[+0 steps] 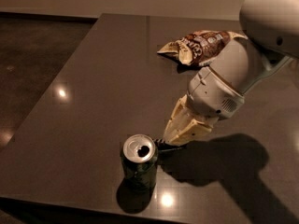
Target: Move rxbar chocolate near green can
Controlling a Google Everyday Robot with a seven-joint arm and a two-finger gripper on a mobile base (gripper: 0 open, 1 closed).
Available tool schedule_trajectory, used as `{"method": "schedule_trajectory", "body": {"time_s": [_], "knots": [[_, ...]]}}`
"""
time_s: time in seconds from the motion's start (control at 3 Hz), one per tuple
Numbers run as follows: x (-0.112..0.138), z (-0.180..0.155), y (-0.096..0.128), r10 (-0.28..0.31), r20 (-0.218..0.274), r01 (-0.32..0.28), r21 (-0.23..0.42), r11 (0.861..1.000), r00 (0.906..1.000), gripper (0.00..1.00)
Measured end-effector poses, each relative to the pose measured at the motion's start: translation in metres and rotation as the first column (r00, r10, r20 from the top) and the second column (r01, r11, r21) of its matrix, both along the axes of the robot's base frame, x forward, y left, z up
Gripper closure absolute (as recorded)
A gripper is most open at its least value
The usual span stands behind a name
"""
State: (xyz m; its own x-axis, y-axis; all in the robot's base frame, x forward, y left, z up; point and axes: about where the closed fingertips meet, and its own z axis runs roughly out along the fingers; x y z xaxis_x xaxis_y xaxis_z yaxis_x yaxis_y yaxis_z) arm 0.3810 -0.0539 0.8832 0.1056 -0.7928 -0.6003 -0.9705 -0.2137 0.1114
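While beside cylindrical green can (138, 164), pincer (161, 143)

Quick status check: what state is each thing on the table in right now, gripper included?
green can: upright, top opened, near the front edge of the table.
rxbar chocolate: mostly hidden at the gripper's tip; a dark sliver shows close beside the can.
chip bag: crumpled, lying at the far side.
gripper: low over the table, tip next to the can.
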Motion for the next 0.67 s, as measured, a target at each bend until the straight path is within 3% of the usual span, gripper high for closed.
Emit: {"method": "schedule_trajectory", "body": {"time_s": [0.33,0.67], "knots": [[0.0008,0.0007,0.0019,-0.002,0.007,0.002,0.001,1.000,1.0000,0.12],[0.0013,0.0013,0.0035,-0.003,0.012,0.003,0.001,1.000,0.9999,0.00]]}}
